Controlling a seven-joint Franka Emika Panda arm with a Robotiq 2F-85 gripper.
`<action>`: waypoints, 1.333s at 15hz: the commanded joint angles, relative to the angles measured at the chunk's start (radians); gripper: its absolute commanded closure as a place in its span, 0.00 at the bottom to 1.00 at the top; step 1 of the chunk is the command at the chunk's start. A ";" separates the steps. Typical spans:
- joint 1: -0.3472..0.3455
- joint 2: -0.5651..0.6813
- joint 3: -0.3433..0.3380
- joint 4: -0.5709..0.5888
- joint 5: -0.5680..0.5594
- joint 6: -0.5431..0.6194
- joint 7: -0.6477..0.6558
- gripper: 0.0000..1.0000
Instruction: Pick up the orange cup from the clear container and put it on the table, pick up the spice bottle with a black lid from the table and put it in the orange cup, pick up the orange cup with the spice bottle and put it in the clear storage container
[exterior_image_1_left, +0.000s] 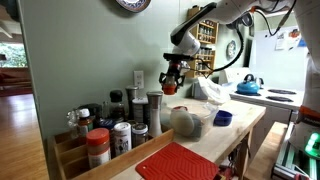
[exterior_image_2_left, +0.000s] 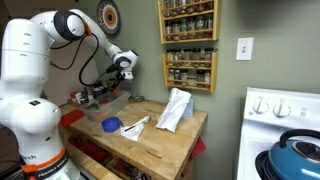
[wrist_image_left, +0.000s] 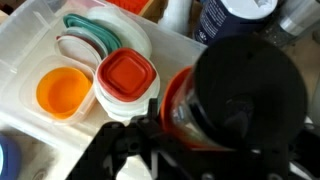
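High over the counter (exterior_image_1_left: 248, 121), claw (exterior_image_1_left: 171, 84) clamped on the orange cup (exterior_image_1_left: 170, 90), open air beneath.

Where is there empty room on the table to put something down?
Bare wood lies between the red mat and the blue cup, and in front of the white bag. The spice bottles by the wall are crowded.

The arm (exterior_image_2_left: 28, 80) is chunky glossy white with dark bands at the joints — a thin black cable (exterior_image_2_left: 84, 68) loops off it. Gripper (exterior_image_1_left: 171, 84) on the end is all black.
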 joint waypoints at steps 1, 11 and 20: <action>0.025 -0.009 0.018 -0.063 0.037 0.059 0.042 0.50; 0.037 0.023 0.029 -0.074 0.057 0.113 0.038 0.50; 0.052 0.141 0.047 -0.045 0.145 0.150 0.009 0.50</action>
